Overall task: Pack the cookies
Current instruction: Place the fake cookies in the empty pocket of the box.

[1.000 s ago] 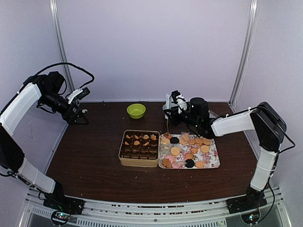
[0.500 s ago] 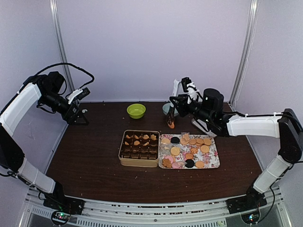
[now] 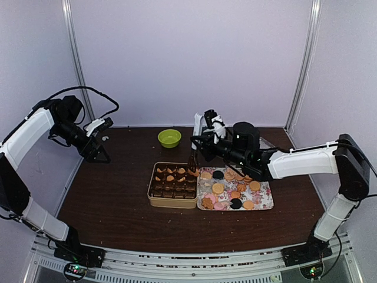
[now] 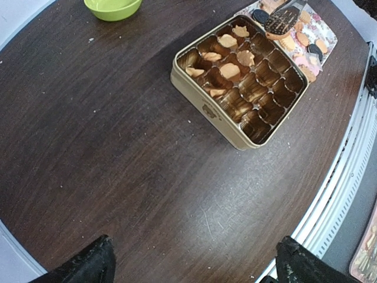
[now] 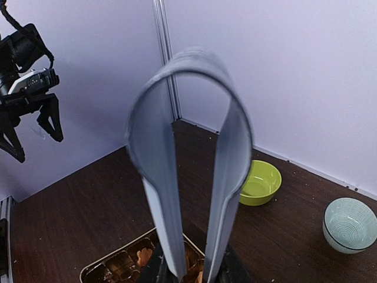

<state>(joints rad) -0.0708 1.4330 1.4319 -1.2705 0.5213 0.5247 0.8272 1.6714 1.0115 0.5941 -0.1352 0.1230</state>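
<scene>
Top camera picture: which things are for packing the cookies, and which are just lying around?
For the job:
- cookies on the flowery tray
- tan tin with brown paper cups
- tongs held by the right gripper

Just lying about:
- lime green bowl
- pale ribbed bowl, seen from the right wrist

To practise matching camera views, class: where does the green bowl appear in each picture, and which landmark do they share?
Top external: green bowl near centre, behind the tin.
Left wrist: green bowl at top edge, cropped.
Right wrist: green bowl right of centre.
Shared landmark: the tin.
</scene>
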